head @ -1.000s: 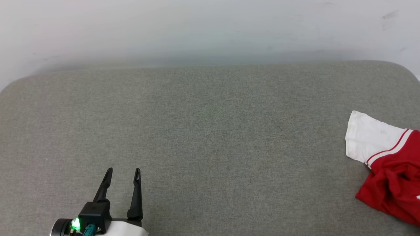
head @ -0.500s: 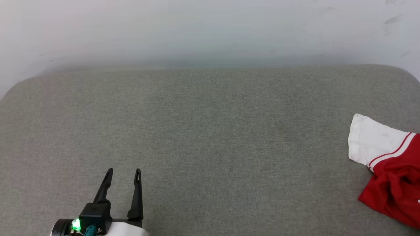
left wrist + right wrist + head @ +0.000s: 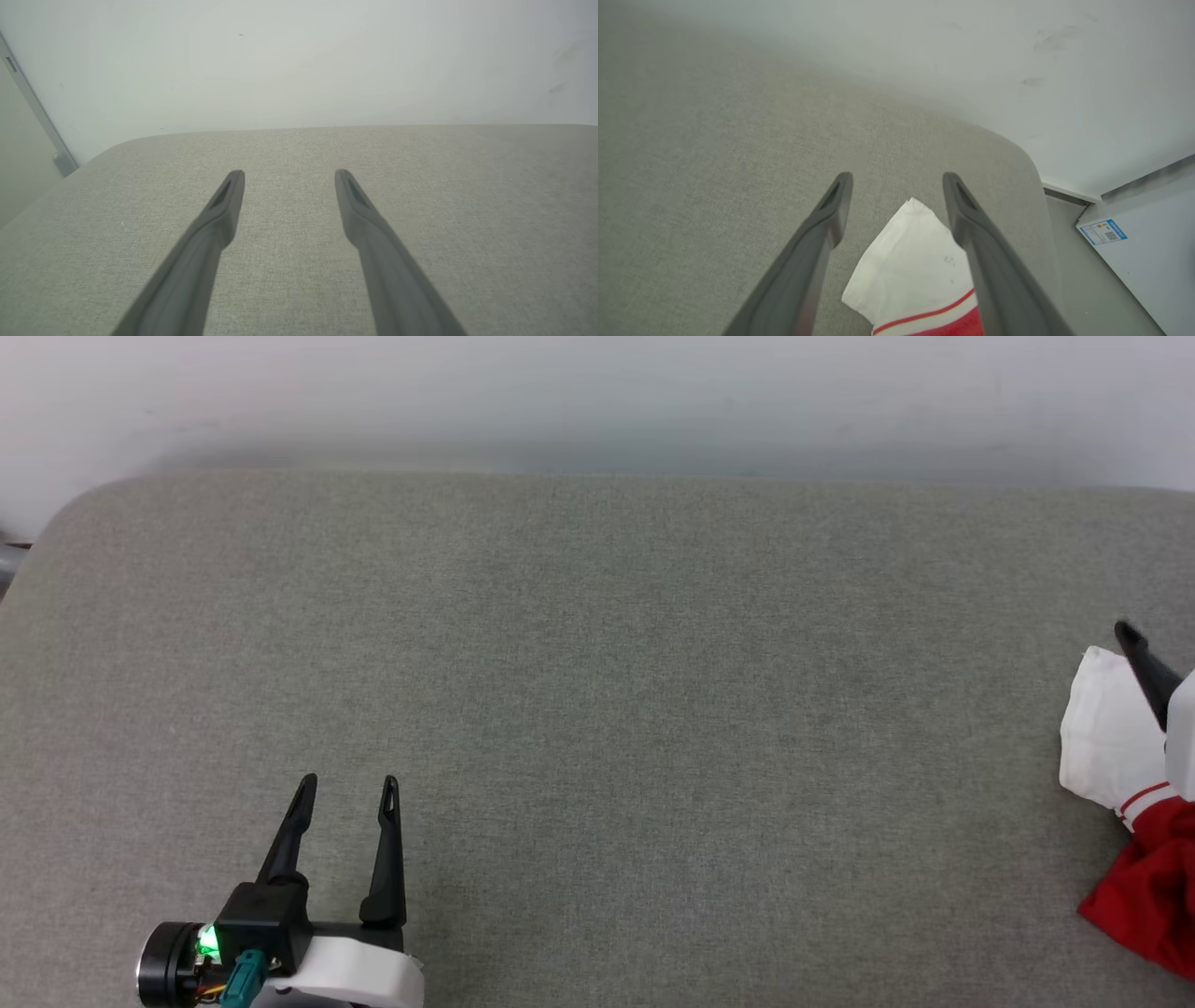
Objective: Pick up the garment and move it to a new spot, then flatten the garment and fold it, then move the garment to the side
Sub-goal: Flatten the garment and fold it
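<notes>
Soft, even light on the cushion point(image 3: 597, 709); dim shadow on the wall point(image 3: 597, 392) just behind it; fingers point(image 3: 187, 280) blur near the lens.

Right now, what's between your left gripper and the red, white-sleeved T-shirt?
Only bare grey fabric cushion, in the head view, from the left gripper to the red T-shirt.

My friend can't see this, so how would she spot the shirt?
Find the big grey padded surface by the pale wall. At its right end, under the open right gripper, lies the crumpled garment. It alone is bright red, with a white sleeve.
</notes>
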Robot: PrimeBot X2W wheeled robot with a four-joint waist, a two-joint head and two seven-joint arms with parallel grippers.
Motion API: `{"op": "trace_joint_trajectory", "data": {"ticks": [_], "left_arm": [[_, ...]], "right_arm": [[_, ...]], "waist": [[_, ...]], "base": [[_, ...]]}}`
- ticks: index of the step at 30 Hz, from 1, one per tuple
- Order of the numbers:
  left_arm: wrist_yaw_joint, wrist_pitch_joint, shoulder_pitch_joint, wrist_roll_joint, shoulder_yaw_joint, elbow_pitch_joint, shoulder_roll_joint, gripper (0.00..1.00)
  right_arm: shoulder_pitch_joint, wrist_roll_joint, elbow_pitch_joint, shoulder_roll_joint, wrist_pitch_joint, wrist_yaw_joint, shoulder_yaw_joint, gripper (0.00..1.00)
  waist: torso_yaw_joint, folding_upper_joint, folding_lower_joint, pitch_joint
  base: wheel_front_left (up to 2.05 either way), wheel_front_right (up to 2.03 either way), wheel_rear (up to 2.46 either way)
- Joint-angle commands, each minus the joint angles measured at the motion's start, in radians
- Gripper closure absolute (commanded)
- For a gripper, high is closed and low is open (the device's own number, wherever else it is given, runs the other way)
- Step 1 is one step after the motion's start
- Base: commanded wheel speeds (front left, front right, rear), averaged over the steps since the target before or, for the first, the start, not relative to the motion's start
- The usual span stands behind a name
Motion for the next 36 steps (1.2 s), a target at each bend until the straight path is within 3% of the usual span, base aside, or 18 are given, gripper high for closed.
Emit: {"op": "trace_joint_trajectory", "data": {"ticks": [1, 5, 9, 25, 26, 27, 36], "left_arm": [[0.001, -0.003, -0.014, -0.004, -0.001, -0.003, 0.0, 0.0], [-0.001, -0.003, -0.032, -0.011, -0.004, -0.004, -0.001, 0.0], [-0.002, -0.003, -0.06, -0.015, -0.009, -0.005, -0.001, 0.0], [-0.007, -0.003, -0.122, -0.021, -0.007, -0.007, -0.001, 0.0], [-0.005, -0.003, -0.119, -0.021, -0.006, -0.007, -0.001, 0.0], [-0.004, -0.003, -0.115, -0.02, -0.003, -0.005, -0.001, 0.0], [-0.004, -0.003, -0.073, -0.006, 0.003, 0.01, -0.001, 0.0]], "right_arm": [[-0.011, 0.015, 0.007, -0.011, 0.022, -0.001, 0.01, 0.0], [-0.021, 0.095, 0.058, -0.052, 0.212, -0.001, 0.061, 0.0], [-0.028, 0.132, 0.121, -0.069, 0.312, -0.001, 0.071, 0.0], [-0.031, 0.063, 0.448, 0.005, 0.327, -0.002, 0.095, 0.0], [-0.036, 0.066, 0.456, 0.008, 0.31, -0.002, 0.09, 0.54], [-0.043, 0.066, 0.462, 0.008, 0.293, -0.002, 0.084, 1.0], [-0.093, 0.1, 0.435, -0.031, 0.053, -0.001, 0.018, 1.0]], "waist": [[0.012, 0.0, 0.0, 0.015], [0.032, 0.0, 0.0, 0.051], [0.054, 0.0, 0.0, 0.091], [0.096, 0.0, 0.0, 0.201], [0.094, 0.0, 0.0, 0.198], [0.091, 0.0, 0.0, 0.193], [0.058, 0.0, 0.0, 0.101]], "base": [[0.0, 0.0, 0.0], [0.0, 0.0, 0.0], [0.0, 0.0, 0.0], [0.0, 0.0, 0.0], [0.0, 0.0, 0.0], [0.0, 0.0, 0.0], [0.0, 0.0, 0.0]]}}
